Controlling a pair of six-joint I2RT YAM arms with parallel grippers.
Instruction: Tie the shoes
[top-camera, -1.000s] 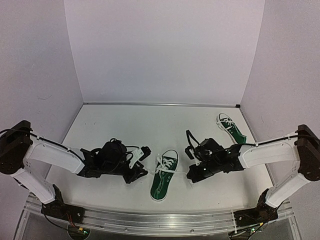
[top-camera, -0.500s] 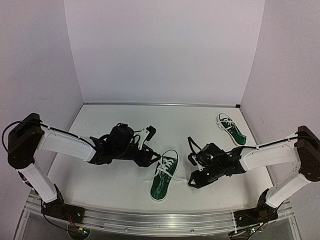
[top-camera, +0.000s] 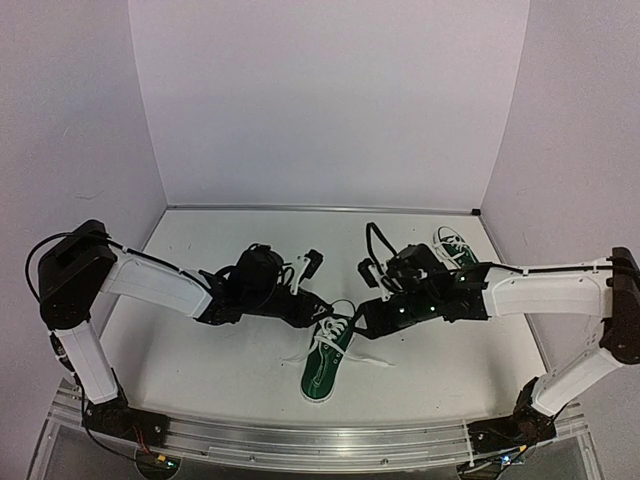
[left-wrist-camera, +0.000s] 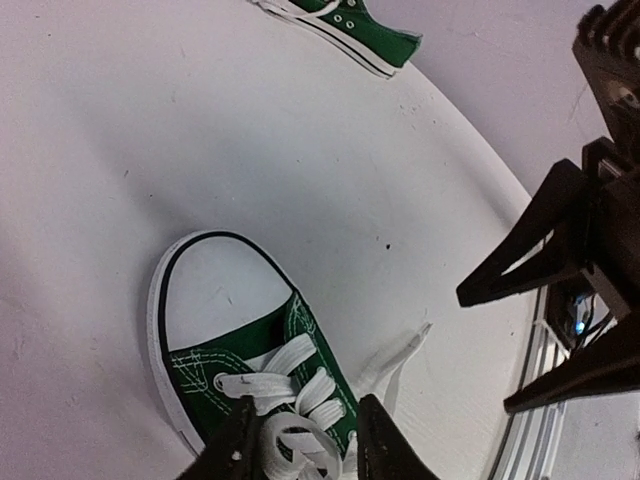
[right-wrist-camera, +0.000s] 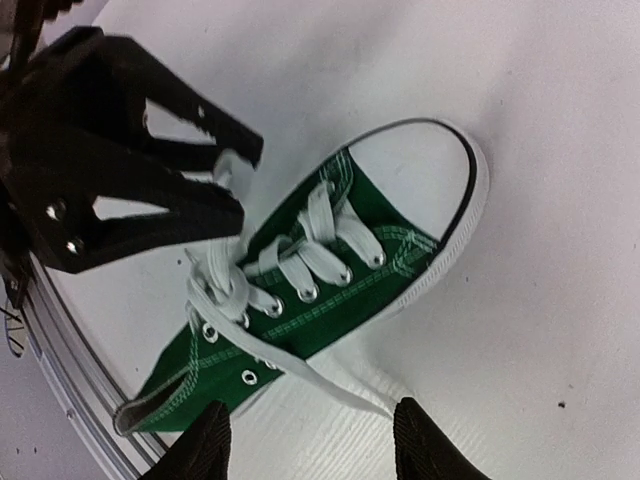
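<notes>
The near shoe (top-camera: 326, 365) is dark green with a white toe cap (left-wrist-camera: 215, 290) and lies between the two arms. My left gripper (left-wrist-camera: 300, 445) sits over its lacing, and its narrowed fingers pinch a white lace loop (left-wrist-camera: 290, 440). My right gripper (right-wrist-camera: 315, 440) hovers open beside the shoe's side. A loose lace strand (right-wrist-camera: 335, 385) crosses the table between its fingers. The left gripper's black fingers (right-wrist-camera: 160, 215) show over the shoe's tongue in the right wrist view. The far shoe (top-camera: 451, 244) lies at the back right, partly behind the right arm.
A second lace end (left-wrist-camera: 400, 355) lies loose on the white table beside the near shoe. The metal rail (top-camera: 320, 445) runs along the near edge. Pale walls (top-camera: 320, 110) close the back and both sides. The two grippers stand close together over the shoe.
</notes>
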